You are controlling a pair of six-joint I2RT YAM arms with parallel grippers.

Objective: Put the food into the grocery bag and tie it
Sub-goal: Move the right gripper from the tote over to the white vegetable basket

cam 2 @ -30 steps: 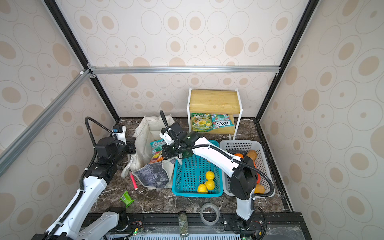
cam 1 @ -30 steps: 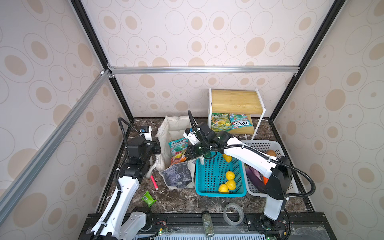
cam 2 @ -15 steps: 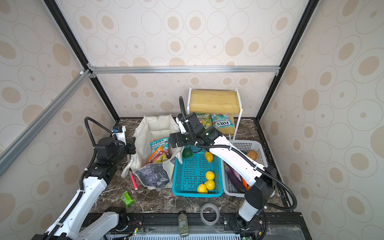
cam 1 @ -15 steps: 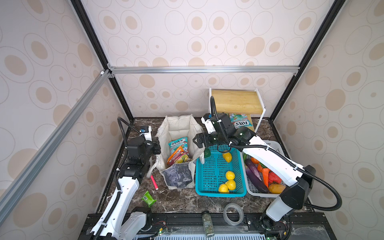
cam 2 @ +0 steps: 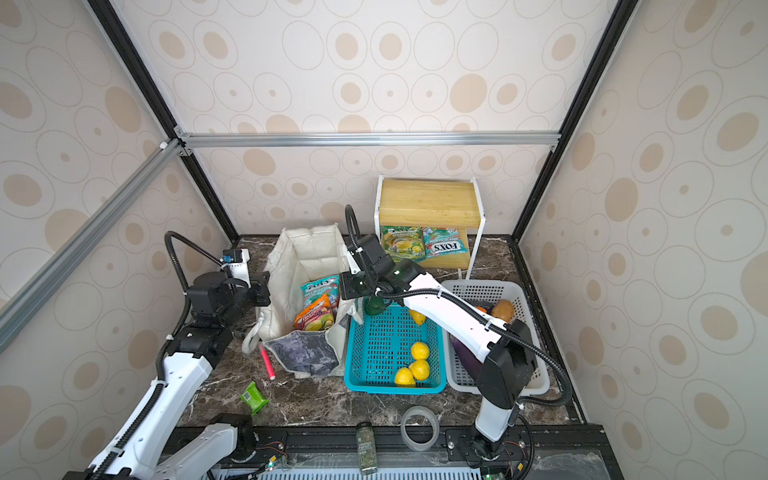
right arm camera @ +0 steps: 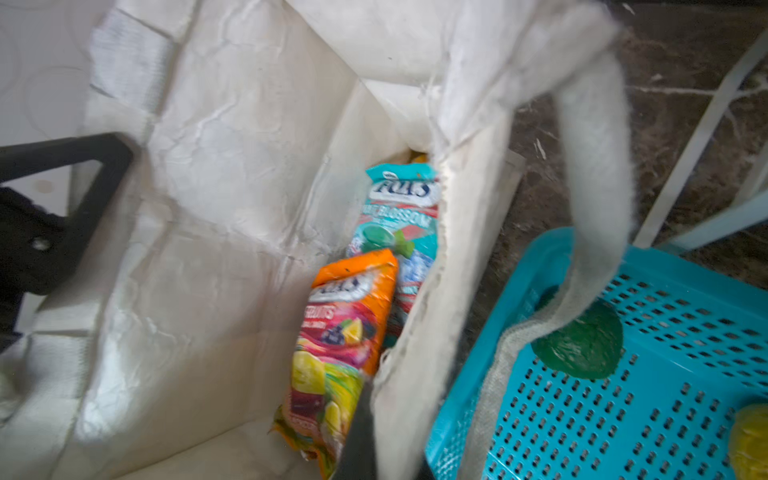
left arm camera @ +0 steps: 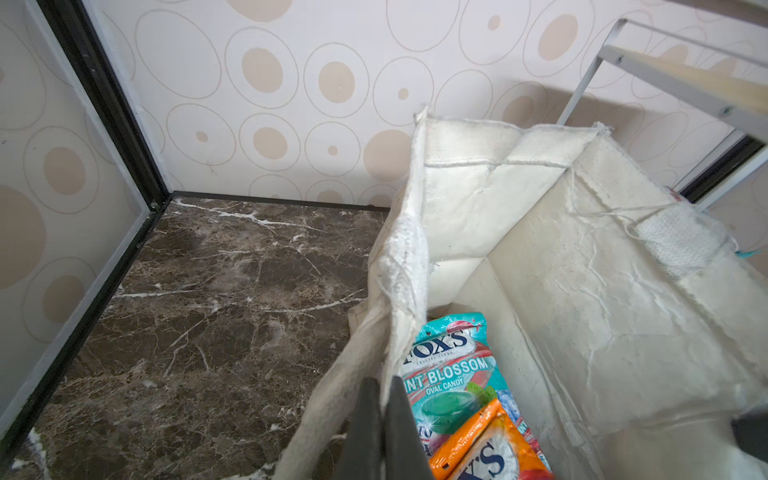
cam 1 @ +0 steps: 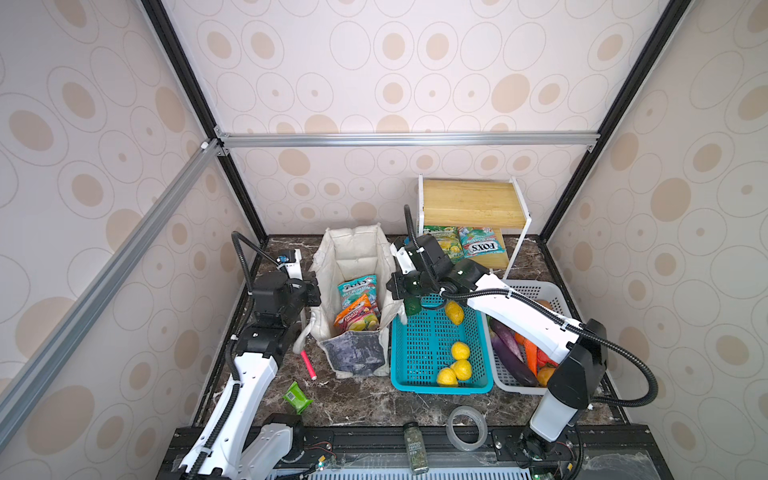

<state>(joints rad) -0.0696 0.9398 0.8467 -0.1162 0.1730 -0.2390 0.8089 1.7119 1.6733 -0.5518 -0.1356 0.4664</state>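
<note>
The grocery bag (cam 1: pixel 353 255) (cam 2: pixel 309 255) stands open on the table, its pale lining showing. Two FOX'S packets of food lie inside, a teal packet (cam 1: pixel 357 288) (left arm camera: pixel 446 374) and an orange packet (cam 1: pixel 356 314) (right arm camera: pixel 349 316). My left gripper (cam 1: pixel 313 291) (left arm camera: pixel 384 395) is shut on the bag's left rim. My right gripper (cam 1: pixel 395 291) (right arm camera: pixel 382 436) is shut on the right rim, one finger hidden by the fabric. More food stays outside: several yellow lemons (cam 1: pixel 459 351) and a green toy (right arm camera: pixel 582 349) in the teal basket (cam 1: pixel 419 382), and two packets (cam 1: pixel 482 247) on the shelf.
A white basket (cam 1: pixel 552 291) at the right holds an eggplant (cam 1: pixel 509 357) and other vegetables. A wooden shelf (cam 1: pixel 469 203) stands at the back. Near the front lie a tape roll (cam 1: pixel 465 428), a spice jar (cam 1: pixel 415 446), a green wrapper (cam 1: pixel 297 397) and a red pen (cam 1: pixel 308 365).
My right gripper rose from inside the bag, swung out to its right rim and shut there. The bag mouth now stands wider. The left arm has not moved.
</note>
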